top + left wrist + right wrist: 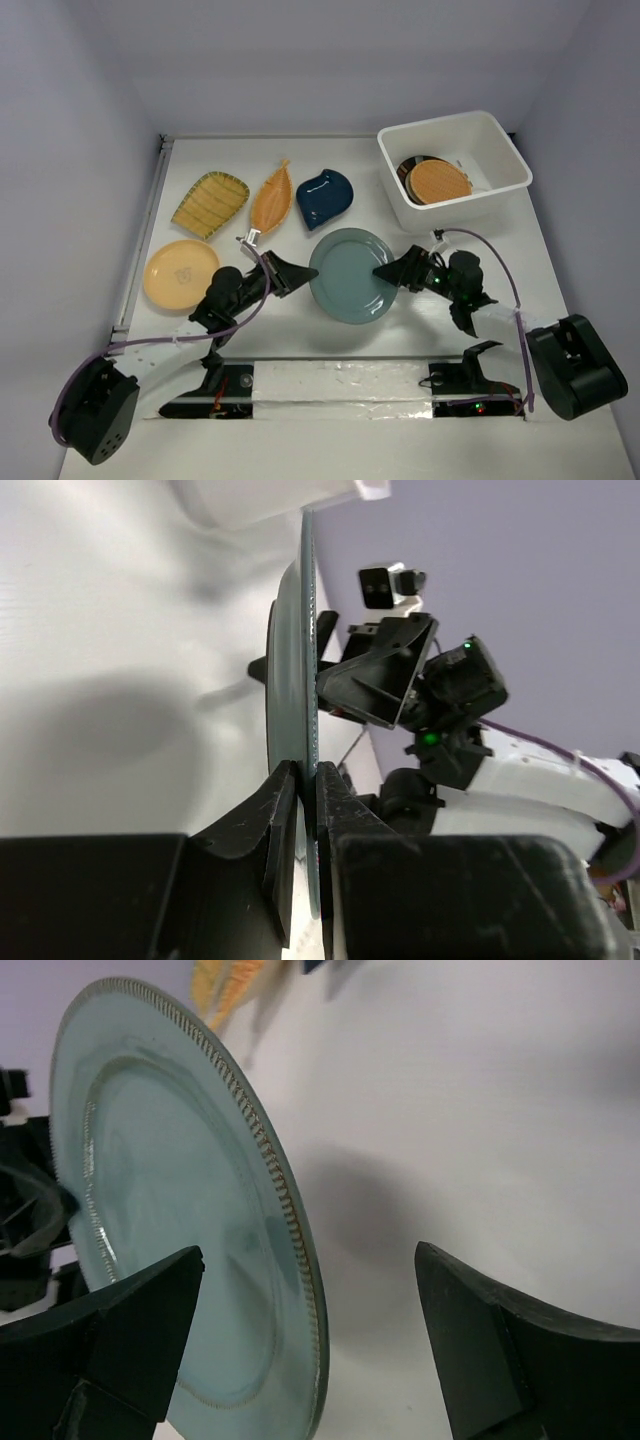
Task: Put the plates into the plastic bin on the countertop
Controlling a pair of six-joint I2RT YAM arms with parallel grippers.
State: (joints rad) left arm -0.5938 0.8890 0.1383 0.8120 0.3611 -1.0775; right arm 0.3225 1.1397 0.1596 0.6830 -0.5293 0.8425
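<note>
The grey-blue round plate (350,275) is at the middle of the countertop (560,250), raised off it with a shadow below. My left gripper (300,272) is shut on its left rim; in the left wrist view the plate (290,660) stands edge-on between the closed fingers (280,810). My right gripper (385,272) is open with the plate's right rim (180,1220) between its jaws, not touching. The white plastic bin (440,125) at the back right holds the orange woven plate (438,180) on top of the cream dark-rimmed plate (408,170).
On the countertop's left half lie the yellow ribbed plate (210,203), the orange boat-shaped plate (271,197), the navy leaf-shaped plate (324,197) and the plain yellow-orange round plate (180,273). A metal rail (148,225) runs along the left edge.
</note>
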